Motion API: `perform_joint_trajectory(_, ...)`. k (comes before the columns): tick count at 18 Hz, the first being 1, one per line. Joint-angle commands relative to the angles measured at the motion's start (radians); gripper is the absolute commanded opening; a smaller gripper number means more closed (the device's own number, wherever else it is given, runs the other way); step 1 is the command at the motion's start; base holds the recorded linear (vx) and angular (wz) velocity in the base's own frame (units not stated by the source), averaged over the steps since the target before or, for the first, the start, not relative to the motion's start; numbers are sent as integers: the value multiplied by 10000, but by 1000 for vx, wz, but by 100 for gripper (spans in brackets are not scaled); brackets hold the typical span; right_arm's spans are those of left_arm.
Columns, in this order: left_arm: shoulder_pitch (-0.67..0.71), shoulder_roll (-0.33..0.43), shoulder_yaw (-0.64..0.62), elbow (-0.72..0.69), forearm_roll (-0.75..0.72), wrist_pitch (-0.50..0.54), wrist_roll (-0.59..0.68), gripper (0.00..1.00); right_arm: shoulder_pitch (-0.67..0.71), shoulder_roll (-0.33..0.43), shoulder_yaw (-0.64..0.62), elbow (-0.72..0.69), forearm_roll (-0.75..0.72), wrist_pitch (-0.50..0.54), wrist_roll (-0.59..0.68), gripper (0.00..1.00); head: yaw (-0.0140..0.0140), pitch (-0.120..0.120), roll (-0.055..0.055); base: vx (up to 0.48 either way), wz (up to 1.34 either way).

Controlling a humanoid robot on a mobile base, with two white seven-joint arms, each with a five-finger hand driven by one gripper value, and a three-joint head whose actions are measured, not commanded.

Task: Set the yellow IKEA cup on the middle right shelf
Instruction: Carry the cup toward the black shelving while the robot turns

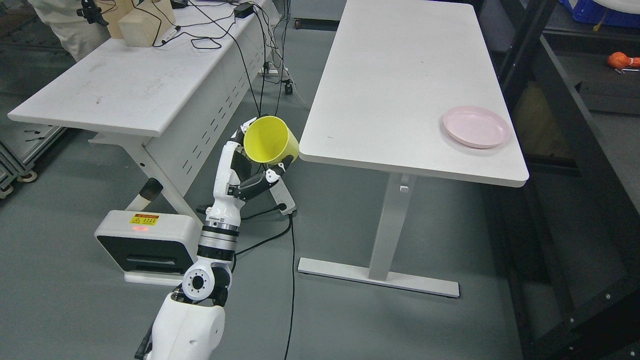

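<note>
left robot hand [250, 165]: raised over the floor in the gap between the two desks, arm entering from the lower left. fingers [272, 175] curled around the yellow cup [270, 141], which it holds clear of any surface. the cup sits at the top of the hand, tilted, its open mouth turned toward the camera and to the left, its base pointing toward the nearer desk [400, 90]. the cup's base end is just beside that desk's front left corner; contact with the edge cannot be confirmed.

on the nearer desk, a pink plate [476, 126] lies flat near the right front edge, well apart from the cup.

far right: dark shelf frame [550, 75], with an orange object [620, 60] on one level.

left: second desk [125, 90] carrying a wooden block [140, 27] and black cables [210, 25]. a white unit [145, 245] with a yellow warning label stands on the floor beside the arm. part of a person [65, 20] shows at the top left corner.
</note>
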Motion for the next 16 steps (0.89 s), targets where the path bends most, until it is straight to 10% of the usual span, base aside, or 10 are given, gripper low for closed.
perform_joint_trajectory(1,-612,174,-657,-103,0,151,62,0,137,-175,169,0,-245,8,-6,99,0,0,0,-198,-166)
perform_joint_trajectory(16,-1059,174,-1257,-133,0,412,62,0,137,-175,169,0,-245,8,-6,99,0,0,0,-66,-163)
